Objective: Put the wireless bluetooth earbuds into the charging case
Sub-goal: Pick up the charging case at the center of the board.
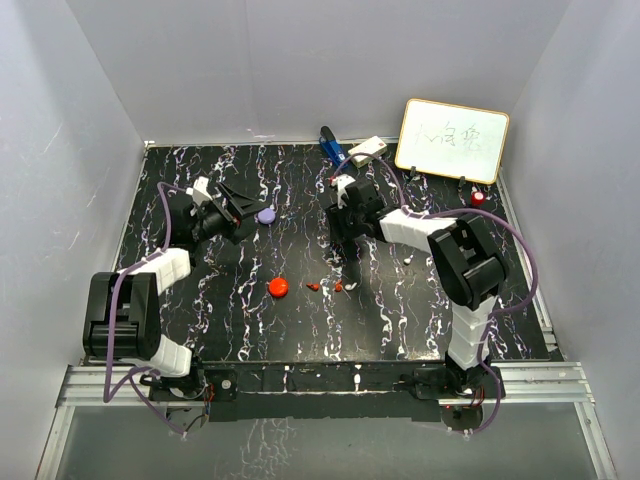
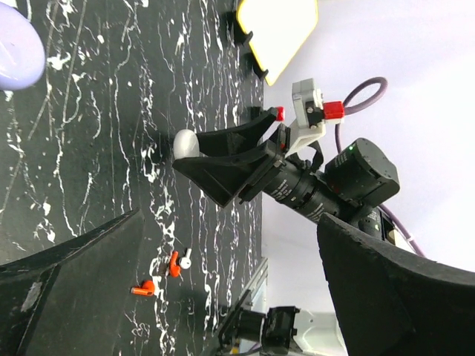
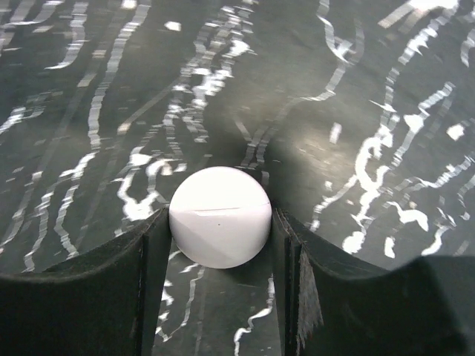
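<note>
My right gripper (image 3: 220, 231) is shut on a round white charging case (image 3: 220, 215) just above the black marbled table (image 3: 356, 89); both fingers press its sides. The left wrist view shows that same white case (image 2: 185, 143) at the right gripper's tips. Two red earbuds (image 2: 145, 288) (image 2: 174, 263) and a white earbud (image 2: 185, 257) lie loose on the table. From above, the red earbuds (image 1: 338, 286) sit just in front of the right gripper (image 1: 342, 248). My left gripper (image 1: 245, 211) stands open and empty beside a purple case (image 1: 266, 214). A red case (image 1: 279, 287) lies mid-table.
A whiteboard (image 1: 452, 140) leans at the back right with a red-capped marker (image 1: 479, 198) in front of it. A blue object (image 1: 331, 145) and a small white device (image 1: 367, 150) sit at the back edge. Grey walls enclose the table on three sides.
</note>
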{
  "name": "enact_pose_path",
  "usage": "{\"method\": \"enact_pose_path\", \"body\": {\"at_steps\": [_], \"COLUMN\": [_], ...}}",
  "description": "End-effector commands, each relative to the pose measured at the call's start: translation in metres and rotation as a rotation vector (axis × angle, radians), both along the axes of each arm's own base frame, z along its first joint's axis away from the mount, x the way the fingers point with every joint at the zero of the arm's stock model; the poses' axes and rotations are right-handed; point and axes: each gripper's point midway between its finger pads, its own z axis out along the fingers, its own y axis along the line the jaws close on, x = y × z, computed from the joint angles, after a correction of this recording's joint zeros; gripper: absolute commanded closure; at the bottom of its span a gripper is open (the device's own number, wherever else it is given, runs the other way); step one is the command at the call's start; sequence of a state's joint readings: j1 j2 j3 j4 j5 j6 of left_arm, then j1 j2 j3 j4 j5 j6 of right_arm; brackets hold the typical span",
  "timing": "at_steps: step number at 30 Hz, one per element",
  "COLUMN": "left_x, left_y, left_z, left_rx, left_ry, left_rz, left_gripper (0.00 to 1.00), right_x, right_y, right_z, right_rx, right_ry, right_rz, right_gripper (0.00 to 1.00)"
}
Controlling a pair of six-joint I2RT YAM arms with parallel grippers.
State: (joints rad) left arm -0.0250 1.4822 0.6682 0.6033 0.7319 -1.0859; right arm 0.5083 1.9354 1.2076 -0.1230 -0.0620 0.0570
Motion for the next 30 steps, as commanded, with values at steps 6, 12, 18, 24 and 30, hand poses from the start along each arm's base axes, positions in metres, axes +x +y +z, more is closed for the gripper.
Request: {"method": "enact_pose_path", "body": {"at_steps": [6,12,18,24,30], "left_x": [-0.018,-0.027,-0.03,-0.035,-0.039], "left_y": [-0.023,-0.035,-0.049,-0.064,-0.072], "left_z": [0.003,-0.009,-0.015,-0.01,-0.007], "left_rx": [-0.06,-0.089,-0.096,-0.146,-0.196], "left_ry": [-0.027,0.012,0.017,-0.008,-0.021], "left_rz": [-0.129,-0.155,-0.178,-0.23,-0.266], "left_gripper": [0.03,0.16,0.11,0.04,0.08], "right_x": [-0.026,-0.047,-0.056,-0.062,-0.066], "right_y": [0.074,0.1,0.117,0.124,0.124], "right_z": [0.08,0.094,0.123,0.142,0.164], "right_rx": [0.191,0.192,0.251,0.293,0.311], "right_ry": [-0.189,-0.239,-0.285,-0.314,-0.363], "right_rz": [0.424,0.534,0.594,0.63,0.656], "right_gripper": [0.98,1.0,1.0,1.0,1.0]}}
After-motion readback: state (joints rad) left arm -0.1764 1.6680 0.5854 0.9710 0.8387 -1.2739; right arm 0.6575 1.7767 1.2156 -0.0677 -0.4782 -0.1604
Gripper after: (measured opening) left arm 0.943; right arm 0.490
